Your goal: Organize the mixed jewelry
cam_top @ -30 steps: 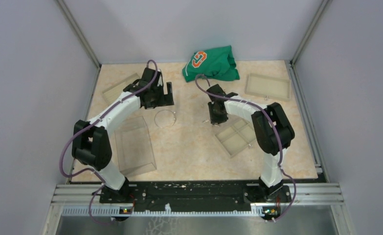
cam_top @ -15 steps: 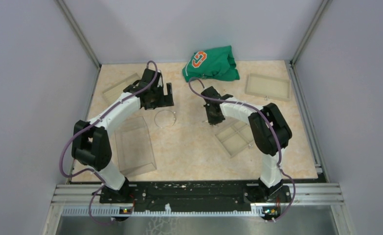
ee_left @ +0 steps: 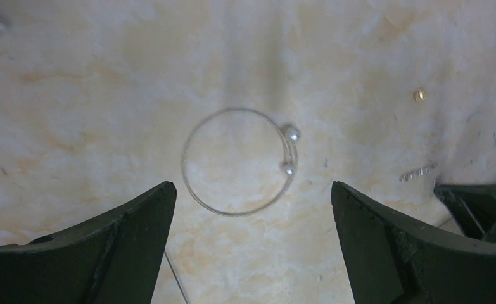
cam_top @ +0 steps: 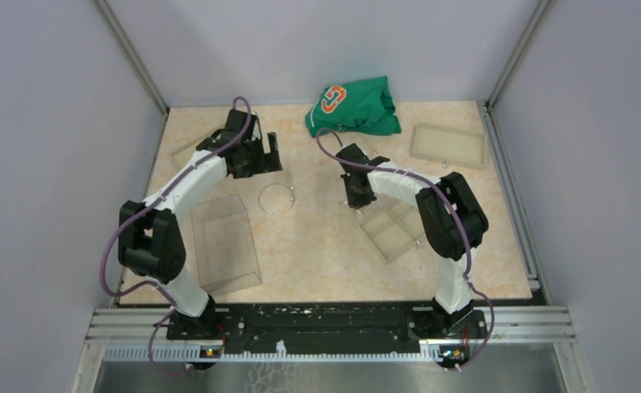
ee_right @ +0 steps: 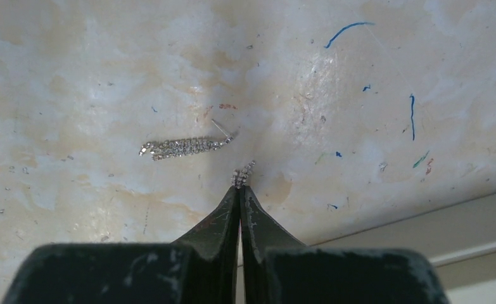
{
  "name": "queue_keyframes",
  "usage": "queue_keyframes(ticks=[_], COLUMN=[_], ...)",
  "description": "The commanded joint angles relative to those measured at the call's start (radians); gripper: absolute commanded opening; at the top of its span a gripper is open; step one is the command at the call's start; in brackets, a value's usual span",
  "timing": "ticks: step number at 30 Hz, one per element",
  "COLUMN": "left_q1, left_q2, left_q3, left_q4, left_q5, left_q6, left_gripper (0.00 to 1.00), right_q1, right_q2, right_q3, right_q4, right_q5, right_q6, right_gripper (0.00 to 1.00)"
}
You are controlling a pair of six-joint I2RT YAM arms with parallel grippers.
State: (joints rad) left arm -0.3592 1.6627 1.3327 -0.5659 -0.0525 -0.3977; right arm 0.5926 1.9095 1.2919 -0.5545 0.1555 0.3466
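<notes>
The hoop (ee_left: pixel 239 161) lies flat on the table (cam_top: pixel 317 254), near its middle, below the left gripper (ee_left: pixel 251 187), whose jaws stand wide apart, touching nothing. Right of it, the right gripper (ee_right: pixel 241 190) is clenched on a sparkly bit (ee_right: pixel 242 174); an earring (ee_right: pixel 185 147) lies just beside. A box (cam_top: pixel 225 243) sits toward the near-left corner, a tray (cam_top: pixel 393 229) near the right gripper, a green cloth (cam_top: pixel 354 106) at the far edge. Bare table rings the hoop.

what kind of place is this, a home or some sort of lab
Most likely a robotics lab test cell, not a home: two arms bolted to a metal rail, plain grey panel walls, and a marbled tabletop staged with beige trays and a wire hoop.
</notes>
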Motion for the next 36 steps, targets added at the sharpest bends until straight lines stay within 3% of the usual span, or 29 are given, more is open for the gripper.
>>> queue_keyframes(ticks=[1, 14, 23, 26, 32, 36], left_q1=[0.124, 0.274, 0.281, 0.279, 0.268, 0.246], left_q2=[0.072, 0.535, 0.667, 0.673, 0.66, 0.628], left_q3=[0.122, 0.61, 0.661, 0.642, 0.595, 0.535], left_q4=[0.001, 0.009, 0.099, 0.121, 0.127, 0.135], left_q5=[0.017, 0.047, 0.105, 0.128, 0.152, 0.188], left_q6=[0.015, 0.078, 0.105, 0.103, 0.115, 0.115], left_gripper=[0.98, 0.98, 0.93, 0.84, 0.49, 0.33], right_q1=[0.018, 0.018, 0.017, 0.017, 0.018, 0.018], right_q2=[-0.035, -0.089, -0.095, -0.089, -0.068, -0.058], right_q3=[0.052, 0.023, 0.018, 0.027, 0.052, 0.064], right_q4=[-0.009, 0.005, -0.007, -0.013, -0.024, -0.025], right_q5=[-0.004, -0.017, -0.024, -0.024, -0.024, -0.023], right_q6=[0.032, 0.073, 0.09, 0.091, 0.089, 0.087], right_gripper=[0.0, 0.0, 0.0, 0.0, 0.0, 0.0])
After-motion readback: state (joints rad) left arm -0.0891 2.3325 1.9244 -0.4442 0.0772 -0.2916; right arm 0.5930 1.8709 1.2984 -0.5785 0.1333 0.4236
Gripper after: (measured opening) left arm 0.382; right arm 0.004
